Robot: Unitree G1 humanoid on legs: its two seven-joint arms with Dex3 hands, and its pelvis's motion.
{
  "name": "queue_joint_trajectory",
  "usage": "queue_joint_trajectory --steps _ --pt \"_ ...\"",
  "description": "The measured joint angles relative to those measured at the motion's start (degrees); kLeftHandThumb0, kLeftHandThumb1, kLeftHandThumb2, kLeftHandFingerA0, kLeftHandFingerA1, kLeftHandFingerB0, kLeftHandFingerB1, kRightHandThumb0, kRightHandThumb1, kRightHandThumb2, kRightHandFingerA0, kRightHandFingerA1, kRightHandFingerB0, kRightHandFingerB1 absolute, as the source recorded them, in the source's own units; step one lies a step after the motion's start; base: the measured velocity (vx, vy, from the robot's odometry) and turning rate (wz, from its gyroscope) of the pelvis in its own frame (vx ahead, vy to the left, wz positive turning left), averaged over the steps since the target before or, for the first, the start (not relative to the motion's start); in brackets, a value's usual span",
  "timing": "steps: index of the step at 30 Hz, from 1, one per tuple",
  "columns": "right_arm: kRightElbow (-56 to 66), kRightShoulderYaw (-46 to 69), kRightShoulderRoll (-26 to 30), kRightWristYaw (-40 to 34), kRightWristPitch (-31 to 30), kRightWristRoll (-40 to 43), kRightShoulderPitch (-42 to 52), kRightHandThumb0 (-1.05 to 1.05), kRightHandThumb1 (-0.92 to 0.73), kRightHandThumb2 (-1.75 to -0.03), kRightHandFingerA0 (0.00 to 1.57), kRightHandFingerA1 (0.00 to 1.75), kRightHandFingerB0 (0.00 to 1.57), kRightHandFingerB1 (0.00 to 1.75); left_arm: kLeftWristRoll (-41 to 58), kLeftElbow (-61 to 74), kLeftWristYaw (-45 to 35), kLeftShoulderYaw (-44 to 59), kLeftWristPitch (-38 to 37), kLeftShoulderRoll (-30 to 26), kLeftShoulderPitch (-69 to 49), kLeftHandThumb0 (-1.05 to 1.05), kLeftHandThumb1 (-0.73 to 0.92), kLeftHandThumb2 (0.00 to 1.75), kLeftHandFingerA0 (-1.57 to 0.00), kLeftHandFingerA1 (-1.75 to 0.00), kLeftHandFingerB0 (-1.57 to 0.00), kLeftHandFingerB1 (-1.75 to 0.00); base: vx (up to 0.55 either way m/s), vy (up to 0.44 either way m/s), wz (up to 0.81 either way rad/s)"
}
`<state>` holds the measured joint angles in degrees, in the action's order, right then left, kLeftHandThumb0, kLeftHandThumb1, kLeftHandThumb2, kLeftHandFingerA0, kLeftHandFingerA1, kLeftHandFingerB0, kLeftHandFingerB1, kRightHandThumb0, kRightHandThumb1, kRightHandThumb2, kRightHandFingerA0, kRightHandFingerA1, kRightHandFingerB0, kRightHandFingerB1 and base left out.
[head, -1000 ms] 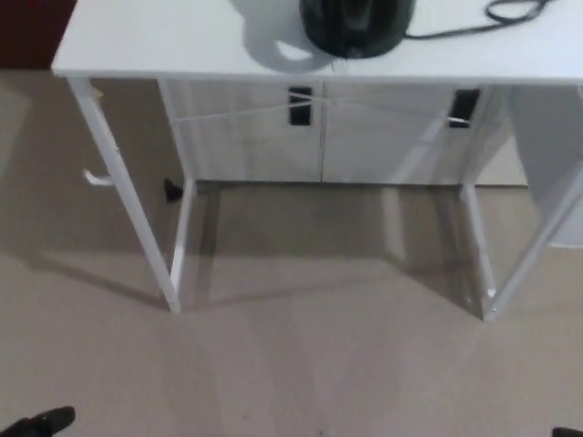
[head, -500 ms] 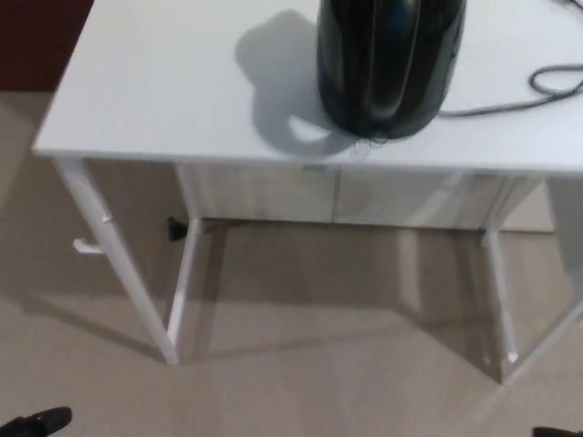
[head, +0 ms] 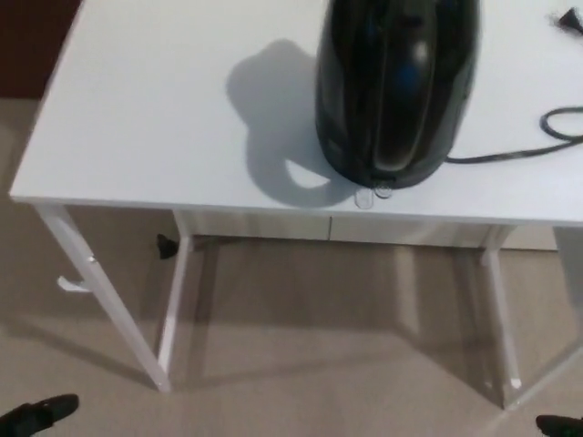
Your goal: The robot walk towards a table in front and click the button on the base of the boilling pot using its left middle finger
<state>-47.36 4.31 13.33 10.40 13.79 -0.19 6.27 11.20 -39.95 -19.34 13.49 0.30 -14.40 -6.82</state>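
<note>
A glossy black boiling pot stands on the white table, near its front edge and right of the middle. At the foot of the pot, a small clear button tab juts out toward me. A black power cord runs off to the right from the pot. Only a dark tip of my left hand shows at the bottom left corner, low and far from the pot. A sliver of my right hand shows at the bottom right edge.
The table stands on thin white legs over beige carpet. A white cabinet front sits behind, under the tabletop. The pot's shadow falls to its left on the tabletop.
The camera has moved toward the table, so the tabletop and pot now fill more of the picture and sit lower. Nothing on the table has moved.
</note>
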Motion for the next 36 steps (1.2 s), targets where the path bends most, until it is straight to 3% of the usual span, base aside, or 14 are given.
queue_joint_trajectory --steps 12,13,24,29,36 --pt "-1.2 -0.6 0.0 -0.7 0.7 -0.6 -0.8 -0.3 -0.55 -0.56 0.82 0.51 0.55 0.41 -0.1 -0.3 0.2 -0.2 0.0 -0.2 -0.4 0.08 0.65 0.58 -0.53 -0.6 -0.45 -0.49 0.02 -0.002 0.03" --pt "-1.2 -0.6 0.1 -0.7 0.7 -0.7 -0.8 -0.38 -0.47 -0.71 0.76 0.6 0.51 0.5 -0.1 -0.2 0.2 -0.3 0.0 -0.1 -0.4 0.08 0.67 0.59 -0.53 -0.59 -0.45 -0.49 0.0 0.0 0.0" --pt "-1.1 -1.2 0.2 -0.7 0.7 -1.0 -1.1 -0.39 -0.47 -0.72 0.75 0.6 0.52 0.52 -0.5 0.2 0.5 -0.7 0.0 -0.4 -0.6 0.1 0.66 0.59 -0.51 -0.59 -0.45 -0.49 0.04 0.016 -0.02" --pt "-0.7 -1.4 0.2 -0.5 0.7 -1.3 -1.1 -0.38 -0.47 -0.72 0.74 0.6 0.54 0.52 -0.6 0.4 0.5 -0.9 -0.2 -0.6 -0.8 0.07 0.62 0.57 -0.56 -0.57 -0.47 -0.48 0.07 -0.182 0.15" --pt "-0.7 -1.3 1.2 -0.3 0.6 -1.6 -1.5 -0.37 -0.48 -0.72 0.74 0.6 0.54 0.52 -1.8 3.0 0.0 -3.7 -1.9 0.5 -2.1 0.16 0.62 0.62 -0.5 -0.57 -0.45 -0.49 0.11 -0.272 -0.09"
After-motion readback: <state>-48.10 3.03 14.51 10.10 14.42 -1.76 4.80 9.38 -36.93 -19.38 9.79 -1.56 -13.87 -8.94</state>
